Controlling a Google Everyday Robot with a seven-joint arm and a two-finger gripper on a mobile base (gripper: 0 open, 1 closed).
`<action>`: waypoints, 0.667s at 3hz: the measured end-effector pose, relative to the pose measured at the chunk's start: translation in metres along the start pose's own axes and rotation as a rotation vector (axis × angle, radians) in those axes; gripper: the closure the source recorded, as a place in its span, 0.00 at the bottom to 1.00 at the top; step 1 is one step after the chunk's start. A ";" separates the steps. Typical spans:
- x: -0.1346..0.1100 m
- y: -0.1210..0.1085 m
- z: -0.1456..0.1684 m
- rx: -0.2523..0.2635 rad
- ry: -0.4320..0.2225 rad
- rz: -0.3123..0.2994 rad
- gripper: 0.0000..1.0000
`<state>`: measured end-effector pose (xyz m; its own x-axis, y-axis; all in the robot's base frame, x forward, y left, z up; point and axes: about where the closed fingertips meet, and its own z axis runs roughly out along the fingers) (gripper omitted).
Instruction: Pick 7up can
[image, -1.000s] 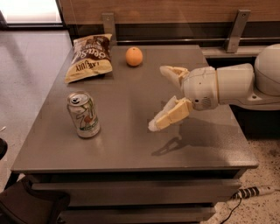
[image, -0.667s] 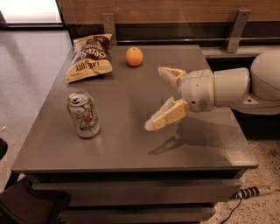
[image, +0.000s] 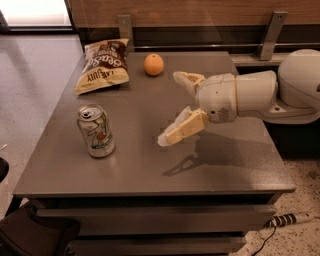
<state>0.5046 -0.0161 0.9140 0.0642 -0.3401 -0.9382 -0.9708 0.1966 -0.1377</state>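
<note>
The 7up can (image: 96, 130) stands upright on the left front part of the grey table (image: 150, 170). It has a whitish-silver body with green and red markings and a shiny top with a pull tab. My gripper (image: 172, 107) hovers above the table's middle, to the right of the can and well apart from it. It is open and empty, its two cream fingers spread wide, one finger (image: 181, 128) pointing toward the can and the other (image: 187, 80) pointing toward the back.
A yellow-brown chip bag (image: 102, 65) lies at the back left. A round orange fruit (image: 153, 64) sits at the back middle. My white arm (image: 260, 92) comes in from the right. A wooden wall with metal brackets runs behind the table.
My gripper has moved a little to the left, toward the can, with its fingers still spread. The can, bag and orange have not moved.
</note>
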 end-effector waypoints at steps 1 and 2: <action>-0.008 0.003 0.022 -0.019 -0.002 -0.023 0.00; -0.010 0.013 0.047 -0.038 -0.025 -0.035 0.00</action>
<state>0.5019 0.0334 0.9065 0.1040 -0.3226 -0.9408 -0.9758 0.1497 -0.1592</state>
